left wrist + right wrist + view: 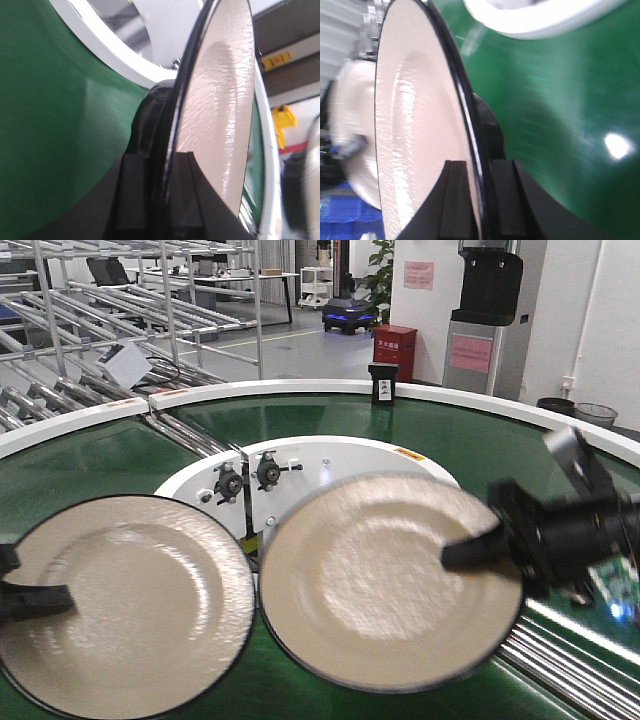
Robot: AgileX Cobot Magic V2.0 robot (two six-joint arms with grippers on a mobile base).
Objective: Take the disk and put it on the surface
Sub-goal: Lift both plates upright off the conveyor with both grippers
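Warehouse floor stretches behind my workspace: metal roller racks [120, 300] at far left, a blue wheeled cart [348, 315] in the aisle, a red box [395, 348] and a tall dispenser [485, 300] toward the right. Nearer, the green belt [100, 460] curves round a white hub [330, 455], and a small black stand [383, 382] sits on the belt's white outer rim [300, 390].

Over the belt's near left stretch is the left disk [130, 605], cream with a thin dark edge. My left gripper [60, 598] reaches in from the left edge of the front view, where only a dark finger lying on the disk face shows. My left wrist camera settles it: two black fingers [132, 200] straddle the disk's edge, one on each face, pinching it.

Just beside it, in front of the hub, is the right disk [380, 580], blurred in the front view. Whether the two edges touch I cannot tell. My right gripper [470, 552] comes in from the right, one finger across the cream face. From the right wrist camera the jaws clamp that disk's edge between them, with green belt behind its dark underside and the left disk a pale smear beyond. Neither wrist view shows whether a disk touches the belt.
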